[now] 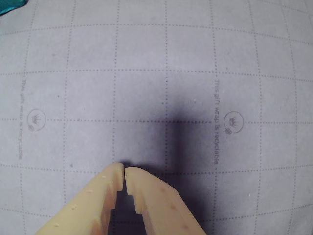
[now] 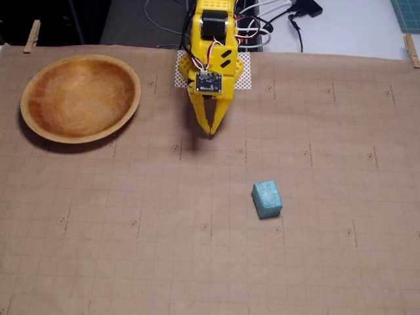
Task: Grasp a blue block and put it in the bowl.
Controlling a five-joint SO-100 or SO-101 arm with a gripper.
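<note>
The blue block point(image 2: 268, 199), a small light-blue cube, lies on the paper-covered table right of centre in the fixed view. The wooden bowl point(image 2: 80, 97) sits empty at the upper left. My yellow gripper point(image 2: 210, 133) hangs near the top centre, pointing down, above and to the left of the block and right of the bowl. In the wrist view my gripper point(image 1: 123, 171) has its tips together over bare gridded paper, holding nothing. The block's edge shows at the top left corner of the wrist view; the bowl does not show there.
Brown gridded wrapping paper point(image 2: 197, 249) covers the table, clipped by clothespins point(image 2: 31, 36) at the top corners. Cables point(image 2: 275, 26) lie behind the arm's base. A teal mat corner point(image 2: 407, 13) shows at the top right.
</note>
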